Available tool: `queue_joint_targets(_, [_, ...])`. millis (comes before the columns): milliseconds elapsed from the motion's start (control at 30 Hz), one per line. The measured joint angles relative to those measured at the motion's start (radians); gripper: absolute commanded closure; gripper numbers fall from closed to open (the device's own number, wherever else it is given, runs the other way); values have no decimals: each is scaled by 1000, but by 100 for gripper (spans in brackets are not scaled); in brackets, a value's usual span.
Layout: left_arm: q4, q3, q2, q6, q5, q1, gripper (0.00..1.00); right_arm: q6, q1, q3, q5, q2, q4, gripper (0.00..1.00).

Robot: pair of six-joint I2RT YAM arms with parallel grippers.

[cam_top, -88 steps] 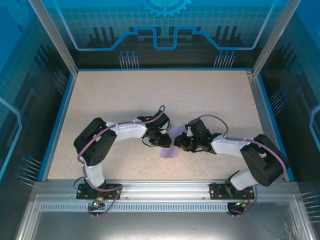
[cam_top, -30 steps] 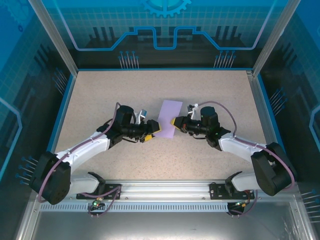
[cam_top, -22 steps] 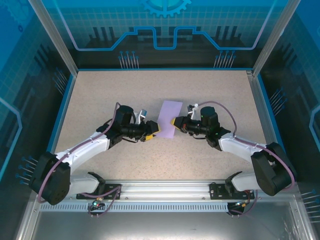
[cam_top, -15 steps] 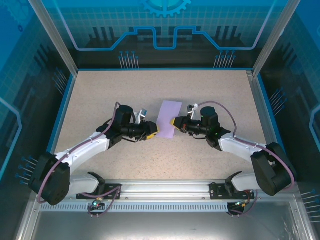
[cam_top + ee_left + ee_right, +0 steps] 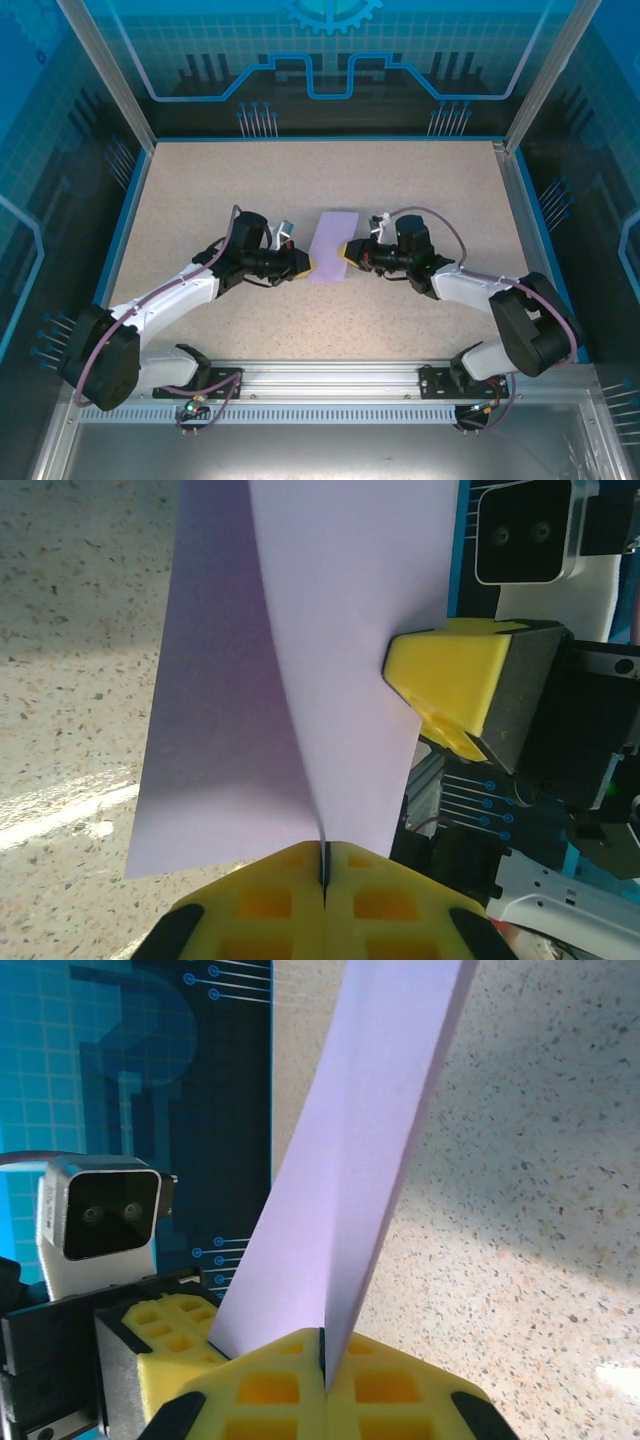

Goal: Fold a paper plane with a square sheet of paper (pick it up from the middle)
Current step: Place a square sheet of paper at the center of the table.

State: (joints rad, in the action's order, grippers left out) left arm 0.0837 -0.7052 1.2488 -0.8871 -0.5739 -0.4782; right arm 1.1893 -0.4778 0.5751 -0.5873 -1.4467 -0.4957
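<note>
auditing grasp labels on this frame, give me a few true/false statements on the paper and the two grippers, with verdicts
1. The left gripper is shut on the sheet of paper. True.
2. The right gripper is open, clear of the sheet of paper. False: it is shut on the sheet's edge.
3. The sheet lies flat on the table. False: it is bent, pinched from both sides.
4. The grippers face each other across the sheet. True.

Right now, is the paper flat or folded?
Folded: the paper shows two faces meeting along a crease, pinched by left hand and right hand.
</note>
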Motion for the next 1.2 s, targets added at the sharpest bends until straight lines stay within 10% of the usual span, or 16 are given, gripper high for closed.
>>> queue_joint_targets(700, [46,-27,258,7,197,-193,96,-323,1,101,56,-98,417,56])
queue_joint_targets(1200, [39,-149,428,14,220,-260,94,-545,73,140,210,-59,748,50])
